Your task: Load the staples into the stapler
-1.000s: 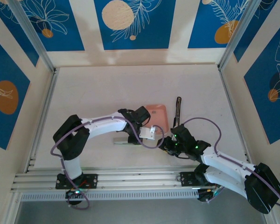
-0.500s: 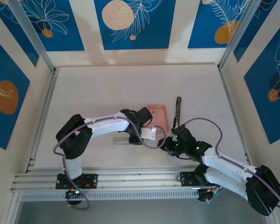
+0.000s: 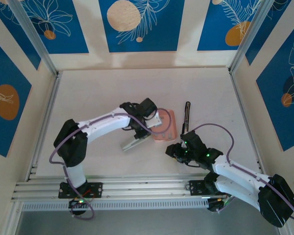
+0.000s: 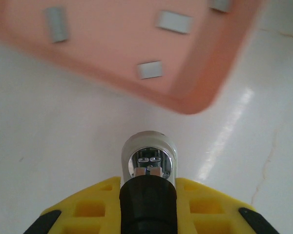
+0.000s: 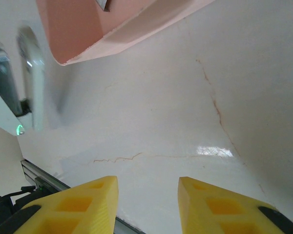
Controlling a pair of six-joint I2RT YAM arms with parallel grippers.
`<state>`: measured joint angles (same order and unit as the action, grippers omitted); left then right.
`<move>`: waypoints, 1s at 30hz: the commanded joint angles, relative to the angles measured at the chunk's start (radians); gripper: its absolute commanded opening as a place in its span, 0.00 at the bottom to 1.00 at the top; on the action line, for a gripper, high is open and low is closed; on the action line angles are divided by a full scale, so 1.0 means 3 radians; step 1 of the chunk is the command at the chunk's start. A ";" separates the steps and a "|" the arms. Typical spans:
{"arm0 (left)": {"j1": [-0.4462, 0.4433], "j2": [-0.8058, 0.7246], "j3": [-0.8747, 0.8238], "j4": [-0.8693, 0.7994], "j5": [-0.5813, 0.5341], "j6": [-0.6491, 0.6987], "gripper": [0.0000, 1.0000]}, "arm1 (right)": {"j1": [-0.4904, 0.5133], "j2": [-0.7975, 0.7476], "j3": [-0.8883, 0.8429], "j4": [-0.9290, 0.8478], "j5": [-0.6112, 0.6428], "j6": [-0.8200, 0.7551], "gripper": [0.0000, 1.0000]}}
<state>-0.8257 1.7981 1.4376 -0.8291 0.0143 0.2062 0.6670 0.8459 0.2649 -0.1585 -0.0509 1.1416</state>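
The left end effector (image 4: 148, 190) is clamped on the stapler's black end, just beside the shallow pink rectangular tray (image 4: 200, 92) holding small grey staple strips (image 4: 174, 22). A narrow black bar (image 3: 187, 113) lies on the white desk (image 3: 98, 98) near the tray. The right end effector (image 5: 147, 184) hovers nearby, jaws apart, empty.
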 commanded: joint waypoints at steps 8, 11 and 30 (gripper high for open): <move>0.0800 0.0016 0.0276 0.0214 0.0364 -0.1448 0.00 | -0.0025 -0.0044 -0.0001 -0.0049 0.0006 -0.0072 0.38; 0.0837 0.0161 0.0432 0.0187 0.0266 -0.1569 0.00 | -0.0031 -0.0043 0.0001 -0.0063 0.0015 -0.0072 0.38; 0.1108 0.1014 0.1473 -0.0291 -0.0372 -0.2174 0.00 | -0.0107 -0.0045 -0.0019 -0.0097 -0.0009 -0.0109 0.38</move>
<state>-0.5064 2.0766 1.8141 -0.8440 -0.0738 -0.3908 0.6407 0.8452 0.2649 -0.1696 -0.0513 1.1271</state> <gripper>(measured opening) 0.207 0.383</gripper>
